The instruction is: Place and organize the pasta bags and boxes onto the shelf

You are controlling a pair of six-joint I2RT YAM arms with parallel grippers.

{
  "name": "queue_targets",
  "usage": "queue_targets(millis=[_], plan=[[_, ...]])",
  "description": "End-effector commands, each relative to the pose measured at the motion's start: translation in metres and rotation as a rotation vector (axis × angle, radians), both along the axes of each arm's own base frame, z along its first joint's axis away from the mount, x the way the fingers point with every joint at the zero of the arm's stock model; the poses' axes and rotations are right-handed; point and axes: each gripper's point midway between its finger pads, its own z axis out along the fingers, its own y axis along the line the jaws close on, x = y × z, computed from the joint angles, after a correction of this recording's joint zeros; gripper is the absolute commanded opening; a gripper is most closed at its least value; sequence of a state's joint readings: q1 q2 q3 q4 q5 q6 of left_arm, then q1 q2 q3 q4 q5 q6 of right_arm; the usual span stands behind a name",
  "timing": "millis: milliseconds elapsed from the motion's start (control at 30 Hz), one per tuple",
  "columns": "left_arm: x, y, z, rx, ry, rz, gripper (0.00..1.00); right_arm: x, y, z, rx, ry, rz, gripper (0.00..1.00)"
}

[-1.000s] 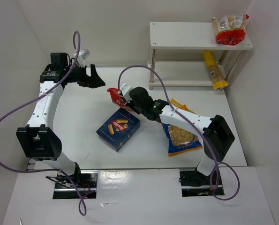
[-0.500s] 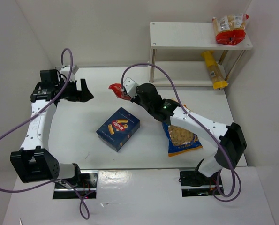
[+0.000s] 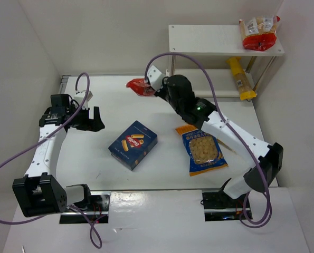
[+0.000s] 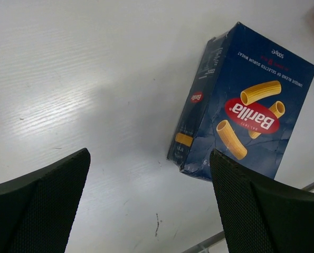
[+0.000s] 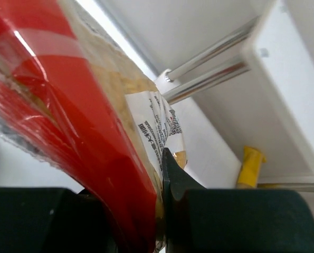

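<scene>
Your right fingers [image 3: 151,89] grip the red bag [image 3: 138,86] near the shelf [image 3: 209,39]; your left fingers [image 3: 96,120] hang spread beside the box [image 3: 133,145].

Shelf top [image 3: 209,39] left free; red bag [image 3: 259,33] blocks right end; yellow bag [image 3: 240,78] fills lower right.

One box [image 3: 133,145] is counted, ahead of the left tool [image 3: 96,120]. Five bags are counted: one red bag [image 3: 140,86] pinched in the right tool [image 3: 146,88], one blue bag [image 3: 203,152] back along that tool's arm, one yellow bag partly under the blue one, and one top bag [image 3: 258,32] and one yellow bag [image 3: 240,78] on the single shelf [image 3: 209,39].
</scene>
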State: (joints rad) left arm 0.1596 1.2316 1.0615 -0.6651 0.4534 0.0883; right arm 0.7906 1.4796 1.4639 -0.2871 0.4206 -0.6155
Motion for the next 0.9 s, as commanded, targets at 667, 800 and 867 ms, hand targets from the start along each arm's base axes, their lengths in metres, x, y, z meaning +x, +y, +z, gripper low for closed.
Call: queue_targets(millis=[667, 800, 867], plan=[[-0.002, 0.012, 0.010, 0.065, -0.088, 0.019, 0.99, 0.069, -0.063, 0.226, 0.416, -0.370, 0.002, 0.00], [0.000, 0.014, 0.005, 0.069, -0.068, 0.025, 0.99, 0.077, -0.075, 0.233, 0.422, -0.384, -0.003, 0.00], [0.000, 0.014, 0.005, 0.069, -0.068, 0.025, 0.99, 0.080, -0.085, 0.241, 0.434, -0.401, -0.015, 0.00]])
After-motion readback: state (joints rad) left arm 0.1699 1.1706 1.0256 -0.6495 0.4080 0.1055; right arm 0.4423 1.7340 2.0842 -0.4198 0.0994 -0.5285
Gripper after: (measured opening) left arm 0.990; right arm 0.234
